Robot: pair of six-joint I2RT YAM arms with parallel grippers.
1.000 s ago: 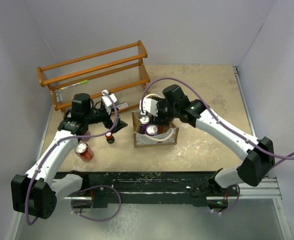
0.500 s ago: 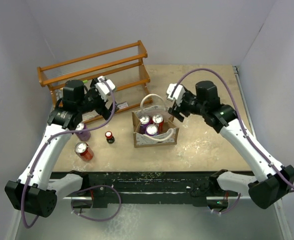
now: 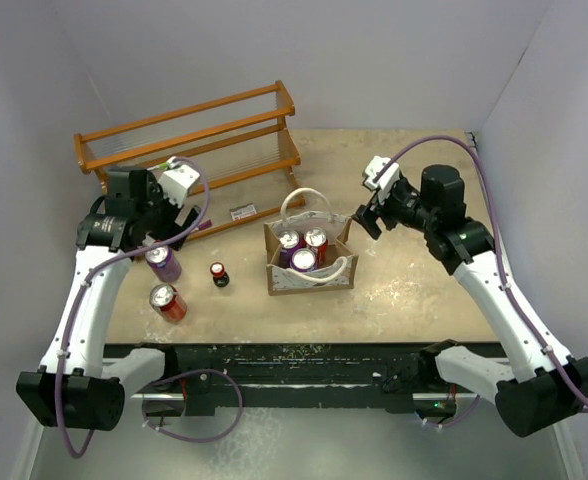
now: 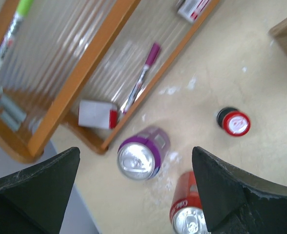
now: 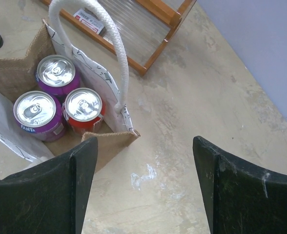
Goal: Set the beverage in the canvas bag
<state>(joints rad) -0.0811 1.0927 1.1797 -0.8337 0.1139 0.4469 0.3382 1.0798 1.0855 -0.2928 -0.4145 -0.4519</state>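
Now: three cans bagged, three drinks loose, both grippers empty

The bag (image 3: pixel 319 283) stands open near the middle of the table (image 3: pixel 414 290), one white rope handle (image 5: pixel 115 46) arching over its mouth. Inside, upright and touching, are a red can (image 5: pixel 83 105) and two purple cans (image 5: pixel 55 70).

Left of the bag and apart from it stand a small red-capped bottle (image 3: pixel 219 275) and a loose purple can (image 3: pixel 162 262). A loose red can (image 3: pixel 168 302) stands upright nearer the front edge.

The left gripper (image 4: pixel 134 168) hangs over the loose purple can beside the wooden rack (image 3: pixel 189 140), fingers spread wide, holding nothing. The right gripper (image 5: pixel 143 146) hangs right of the bag, also spread wide and empty.
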